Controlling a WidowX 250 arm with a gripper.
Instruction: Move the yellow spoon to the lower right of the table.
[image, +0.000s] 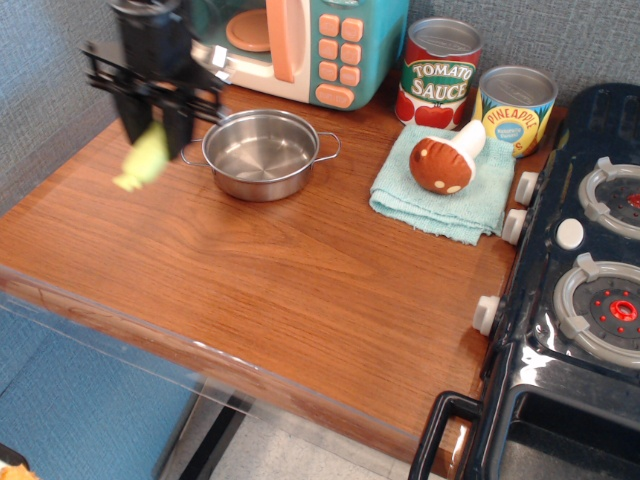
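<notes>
My black gripper (155, 128) is blurred and held in the air above the back left of the brown wood table (270, 270). It is shut on the yellow spoon (143, 158). The pale yellow-green handle hangs down and to the left below the fingers. The silver bowl of the spoon shows faintly behind the gripper, toward the microwave. The spoon is off the table, just left of the steel pot.
A steel two-handled pot (260, 153) stands right of the gripper. A toy microwave (300, 45) is at the back. Two cans (440, 72) and a teal cloth (445, 185) with a toy mushroom (445, 160) sit back right. A black stove (575, 290) fills the right side.
</notes>
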